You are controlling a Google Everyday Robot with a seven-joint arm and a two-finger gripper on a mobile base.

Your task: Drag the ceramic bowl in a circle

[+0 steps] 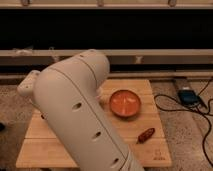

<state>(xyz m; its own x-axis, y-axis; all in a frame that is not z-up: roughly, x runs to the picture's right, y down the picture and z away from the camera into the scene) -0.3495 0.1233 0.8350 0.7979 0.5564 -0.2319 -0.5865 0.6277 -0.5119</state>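
The ceramic bowl (125, 103) is round, shallow and glossy orange-red with a darker rim. It sits upright and empty on the wooden table (150, 150), right of the middle and toward the back. My big white arm (80, 115) fills the foreground from the lower middle up to the upper left and hides the table's left middle. The gripper does not show; it is hidden behind the arm or out of view. Nothing touches the bowl.
A small dark red object (146, 135) lies on the table in front of the bowl, to its right. A blue box (187, 96) with black cables (200, 112) lies on the speckled floor to the right. A dark shelf runs along the back.
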